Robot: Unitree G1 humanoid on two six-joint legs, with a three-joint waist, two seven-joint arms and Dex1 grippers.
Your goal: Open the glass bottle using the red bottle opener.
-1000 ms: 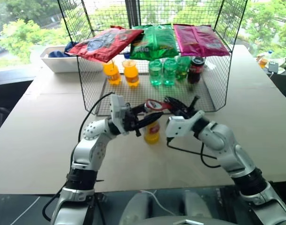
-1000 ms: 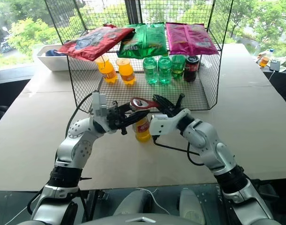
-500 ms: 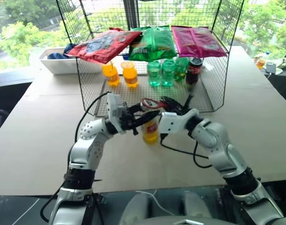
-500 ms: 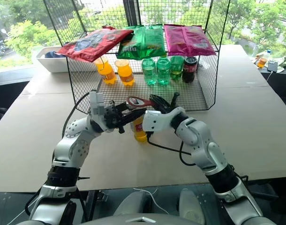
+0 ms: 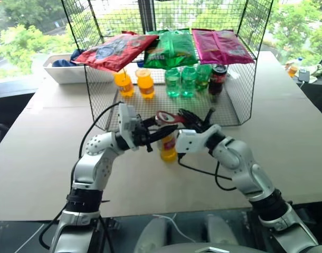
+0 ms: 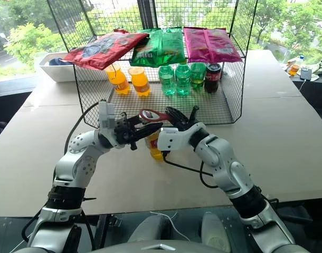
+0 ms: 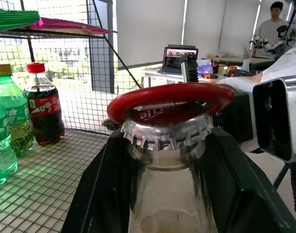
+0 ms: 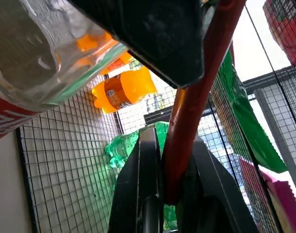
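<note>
Little has been shifted since earlier | glass bottle (image 5: 168, 146) gripped at the neck by left gripper (image 5: 152, 135), above the table (image 5: 39, 142) | red bottle opener (image 7: 170, 99) clamped in right gripper (image 8: 162, 194), ring seated over crown cap (image 7: 165, 133) | risk: ring slipped off if levered shallowly, bottle twisted.

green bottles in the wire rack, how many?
3 green bottles, side by side mid-shelf under the green bag: first, second, third, partly behind the second. More may be hidden.

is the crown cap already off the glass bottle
No, the crimped metal cap still sits on the glass bottle, with the red bottle opener ring resting over it.
</note>
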